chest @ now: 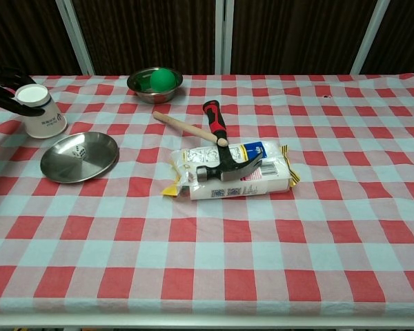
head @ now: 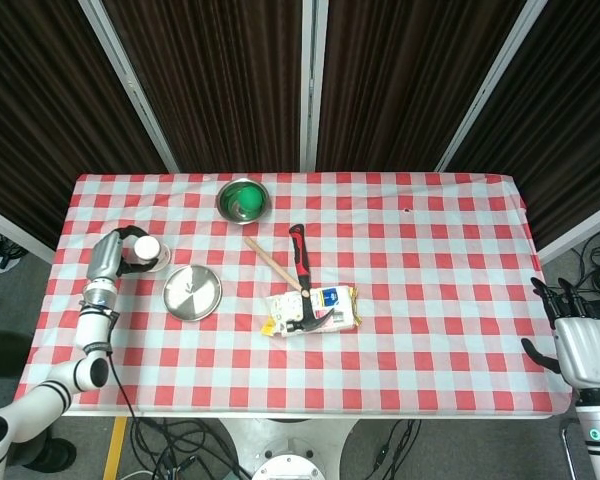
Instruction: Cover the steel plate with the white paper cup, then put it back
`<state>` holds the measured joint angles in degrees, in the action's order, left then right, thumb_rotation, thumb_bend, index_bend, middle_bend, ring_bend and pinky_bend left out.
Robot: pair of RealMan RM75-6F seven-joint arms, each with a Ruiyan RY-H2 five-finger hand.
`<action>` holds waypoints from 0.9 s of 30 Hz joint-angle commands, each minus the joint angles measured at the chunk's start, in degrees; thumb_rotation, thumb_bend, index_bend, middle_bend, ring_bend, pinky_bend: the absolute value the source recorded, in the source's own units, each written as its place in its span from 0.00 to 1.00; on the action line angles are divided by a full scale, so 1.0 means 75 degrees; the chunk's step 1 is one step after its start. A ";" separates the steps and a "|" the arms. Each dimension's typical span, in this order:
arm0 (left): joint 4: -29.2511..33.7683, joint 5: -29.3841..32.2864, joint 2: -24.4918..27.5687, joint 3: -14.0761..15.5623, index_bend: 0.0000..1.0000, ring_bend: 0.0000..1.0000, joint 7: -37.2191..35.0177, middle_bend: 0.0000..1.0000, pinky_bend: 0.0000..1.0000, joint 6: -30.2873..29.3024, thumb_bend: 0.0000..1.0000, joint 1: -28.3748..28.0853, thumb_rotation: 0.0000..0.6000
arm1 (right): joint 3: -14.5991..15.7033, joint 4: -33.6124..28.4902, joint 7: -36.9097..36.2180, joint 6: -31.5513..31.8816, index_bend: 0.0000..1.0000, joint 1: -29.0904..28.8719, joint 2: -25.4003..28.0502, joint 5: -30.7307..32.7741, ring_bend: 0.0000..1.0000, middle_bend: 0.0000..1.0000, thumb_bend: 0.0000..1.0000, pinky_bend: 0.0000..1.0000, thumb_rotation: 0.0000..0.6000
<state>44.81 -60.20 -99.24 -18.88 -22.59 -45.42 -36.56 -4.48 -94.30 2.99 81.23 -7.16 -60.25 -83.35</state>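
No text can be read. The white cup (chest: pixel 40 117) has a small dark mark on its side, too small to make out. The white packet (chest: pixel 238 176) under the hammer (chest: pixel 217 148) carries dark print and what may be a barcode strip along its front edge, all illegible.

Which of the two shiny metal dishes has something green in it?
The deep steel bowl at the far edge holds a green ball; the flat steel plate holds nothing green.
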 commanded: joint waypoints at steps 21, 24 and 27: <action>0.3816 -0.1631 0.2988 0.1552 0.22 0.11 0.2366 0.19 0.07 -0.3730 0.16 0.2549 1.00 | 0.0136 0.0562 -0.1788 -0.0196 0.07 -0.0123 0.0203 -0.0562 0.00 0.15 0.20 0.17 1.00; 0.4569 -0.1824 0.3405 0.1794 0.22 0.11 0.2550 0.19 0.07 -0.4249 0.16 0.2991 1.00 | 0.0155 0.0674 -0.1806 -0.0011 0.07 -0.0096 0.0063 -0.0721 0.00 0.14 0.21 0.15 1.00; 0.5184 -0.1989 0.3680 0.2005 0.22 0.11 0.2696 0.19 0.07 -0.4709 0.16 0.3386 1.00 | 0.0203 0.0713 -0.1817 0.0065 0.07 -0.0079 0.0001 -0.0830 0.00 0.15 0.21 0.15 1.00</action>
<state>79.83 -73.28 -74.41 -6.06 -4.32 -77.42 -14.33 -3.18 -89.19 -10.56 81.38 -7.81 -59.95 -89.20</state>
